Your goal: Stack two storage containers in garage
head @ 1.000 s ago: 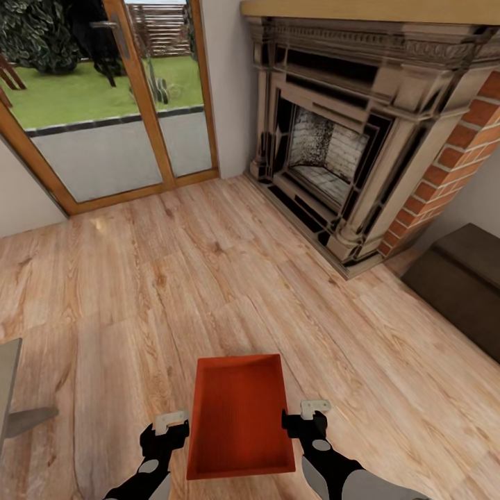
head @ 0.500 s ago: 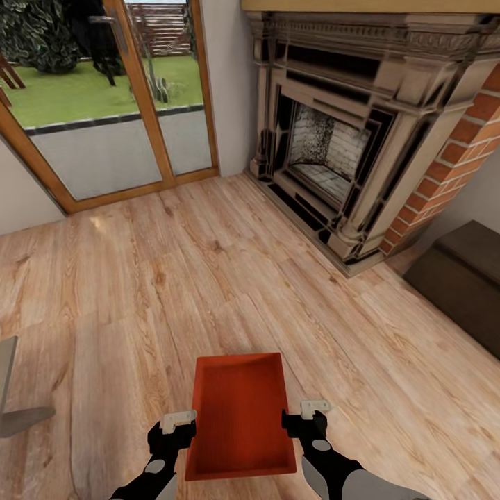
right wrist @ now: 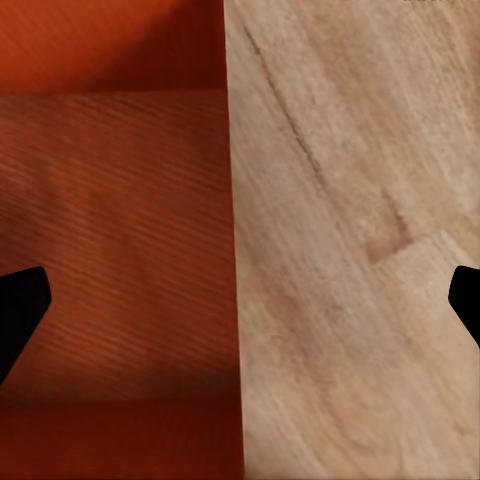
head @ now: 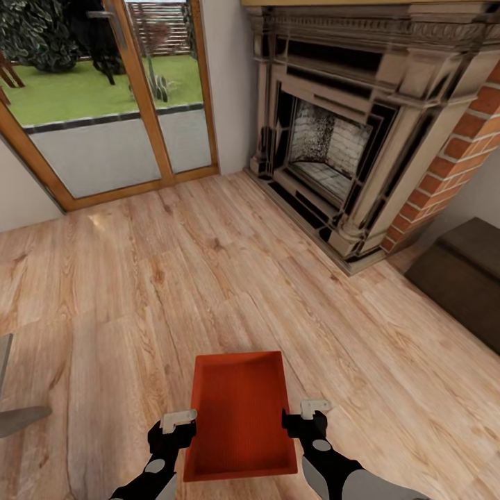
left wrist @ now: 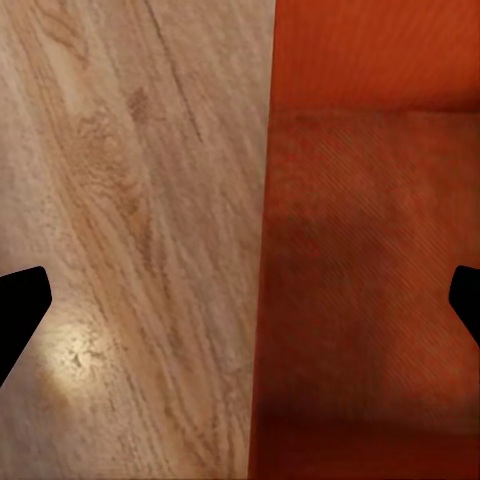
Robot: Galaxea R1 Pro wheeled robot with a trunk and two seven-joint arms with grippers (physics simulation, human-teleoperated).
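- We see one orange-red rectangular open-topped plastic bin (head: 241,415) low in the head view, centred between our two arms, over the light wood plank floor (head: 139,278) of the living room.
- Left pincer (head: 182,425) sits at the bin's left long wall; right pincer (head: 300,415) sits at the right long wall. Both are about level with each other, near the bin's midpoint.
- Left wrist view: the bin's wall edge (left wrist: 268,250) runs between the two black fingertips (left wrist: 20,305), so the fingers are spread with the wall between them, planks on one side, the bin's interior on the other. No contact with the wall visible here.
- Right wrist view: same layout, mirrored. The bin wall (right wrist: 230,250) lies between spread black fingertips (right wrist: 20,310), bin interior one side, wood floor (right wrist: 350,250) the other.
- So both pincers are apart, straddling the walls, not clamped on them.
- We can't tell whether the bin rests on the planks or is lifted.
- Bin interior looks bare, with a fine ribbed texture.
- Surroundings: red brick fireplace with a beige ornate surround (head: 347,139) ahead right, wood-framed glass doors (head: 104,104) ahead left with lawn beyond, a dark brown low cabinet (head: 462,274) at the right edge, a grey object (head: 14,410) at the left edge, too cropped to identify.
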